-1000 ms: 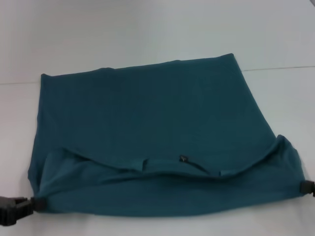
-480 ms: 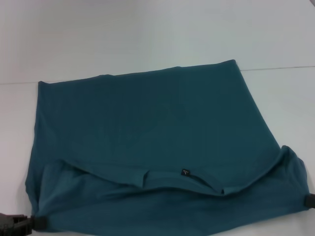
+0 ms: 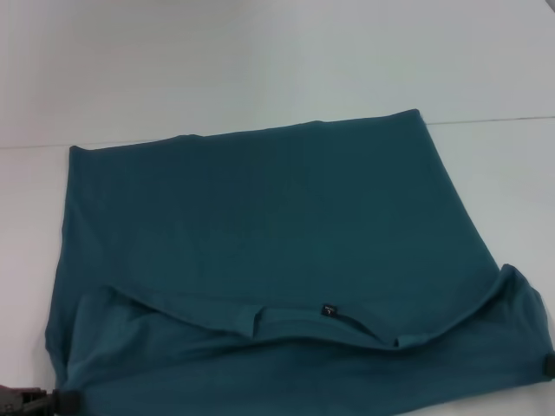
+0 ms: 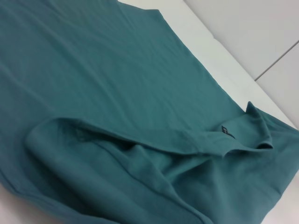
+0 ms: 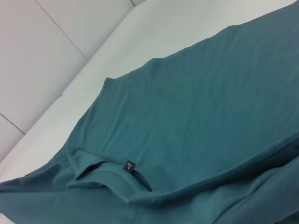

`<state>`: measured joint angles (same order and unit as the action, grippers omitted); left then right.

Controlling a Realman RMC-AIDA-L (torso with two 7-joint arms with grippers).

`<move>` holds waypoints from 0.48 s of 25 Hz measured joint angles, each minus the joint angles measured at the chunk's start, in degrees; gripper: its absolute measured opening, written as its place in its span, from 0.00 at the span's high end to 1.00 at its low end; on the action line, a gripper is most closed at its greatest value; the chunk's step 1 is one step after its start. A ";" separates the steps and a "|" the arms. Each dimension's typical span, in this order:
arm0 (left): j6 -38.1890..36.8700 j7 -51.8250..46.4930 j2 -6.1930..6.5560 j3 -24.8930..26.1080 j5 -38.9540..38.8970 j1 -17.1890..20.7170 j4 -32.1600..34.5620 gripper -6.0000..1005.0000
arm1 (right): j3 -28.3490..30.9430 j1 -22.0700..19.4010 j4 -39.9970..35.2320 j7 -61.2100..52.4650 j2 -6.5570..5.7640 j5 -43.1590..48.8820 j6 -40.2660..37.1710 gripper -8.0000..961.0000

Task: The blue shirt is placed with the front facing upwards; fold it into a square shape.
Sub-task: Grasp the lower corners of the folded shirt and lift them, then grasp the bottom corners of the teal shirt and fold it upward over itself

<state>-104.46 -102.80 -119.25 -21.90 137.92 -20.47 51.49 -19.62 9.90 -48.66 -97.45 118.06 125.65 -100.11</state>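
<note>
My left gripper (image 3: pixel 54 400) and right gripper (image 3: pixel 549 365), two in all, sit at the near corners of the one blue shirt (image 3: pixel 260 251), apparently pinching its folded edge taut; their fingers are nearly closed; beyond, collar label (image 3: pixel 328 308), then hem flat on the white table (image 3: pixel 260 61).
</note>
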 joint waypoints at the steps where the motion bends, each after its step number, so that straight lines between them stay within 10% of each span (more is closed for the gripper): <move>1: -0.03 0.02 0.02 0.16 0.04 0.00 0.03 0.94 | 0.14 -0.14 -0.01 0.17 0.00 0.00 -0.20 0.97; 12: -1.09 0.15 0.37 0.64 0.97 -0.03 0.26 0.94 | 2.84 -0.97 -0.24 0.98 0.08 -0.03 -3.14 0.97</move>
<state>-105.55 -102.65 -118.88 -21.26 138.89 -20.50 51.76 -16.78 8.93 -48.90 -96.47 118.15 125.63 -103.24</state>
